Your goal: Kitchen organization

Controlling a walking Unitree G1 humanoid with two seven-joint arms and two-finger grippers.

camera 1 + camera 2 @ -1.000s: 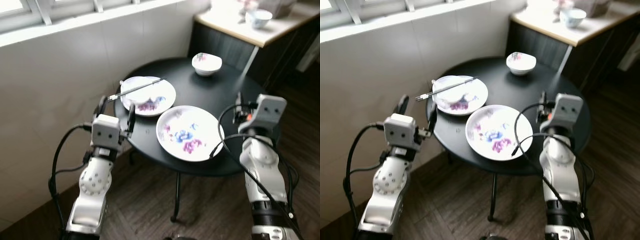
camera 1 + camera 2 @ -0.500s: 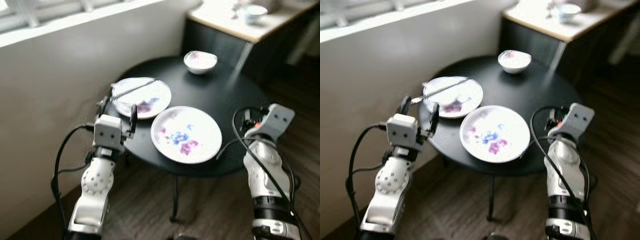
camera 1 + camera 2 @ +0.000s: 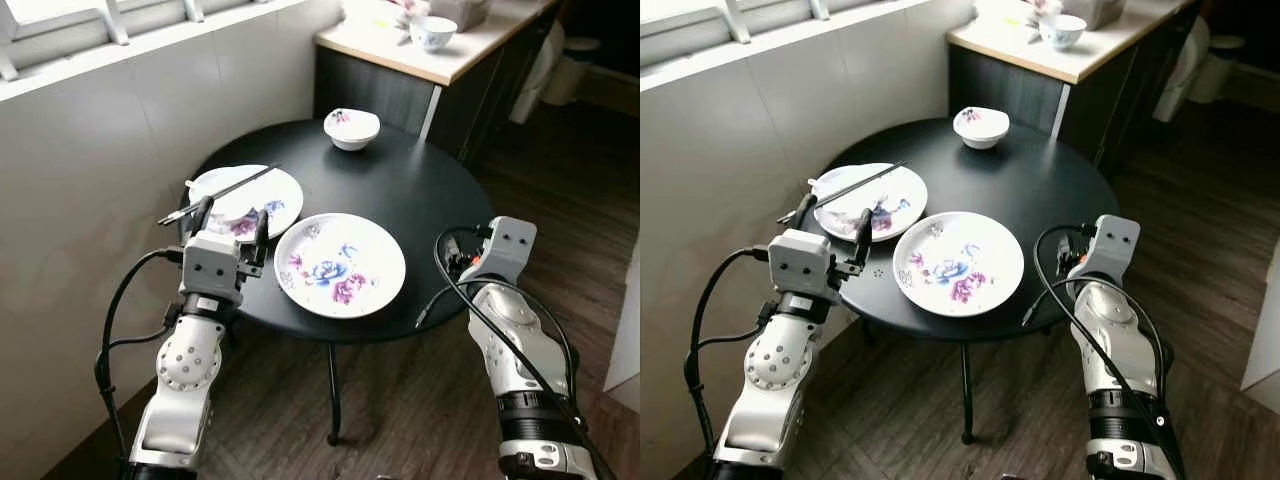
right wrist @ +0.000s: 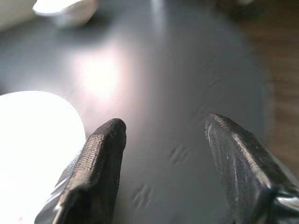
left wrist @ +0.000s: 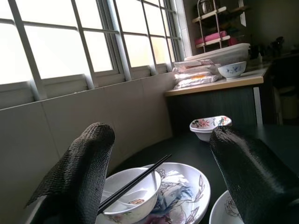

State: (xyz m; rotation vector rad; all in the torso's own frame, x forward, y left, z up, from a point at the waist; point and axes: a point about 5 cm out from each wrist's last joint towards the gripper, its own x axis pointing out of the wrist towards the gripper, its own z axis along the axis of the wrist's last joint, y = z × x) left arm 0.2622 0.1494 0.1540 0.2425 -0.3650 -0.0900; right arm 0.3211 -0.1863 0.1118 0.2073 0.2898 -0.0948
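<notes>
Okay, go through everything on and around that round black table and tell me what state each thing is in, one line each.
Left end effector: open, empty, facing the far plate.
Right end effector: open, empty, over the table edge.
Near plate: upright, empty.
Far plate: holds a bowl.
Chopsticks: resting across that bowl.
Small bowl: upright, standing alone.

Head stereo looks down on the round table (image 3: 420,190); 2 wrist cameras skim it closely, right blurred.

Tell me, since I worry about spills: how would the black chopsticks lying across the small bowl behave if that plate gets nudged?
The thin black chopsticks merely rest across the small white bowl's rim, so they would probably roll or slide off. One end overhangs the floral plate, so they may tip outward. They look stiff and light, likely awkward for the open left claw.
</notes>
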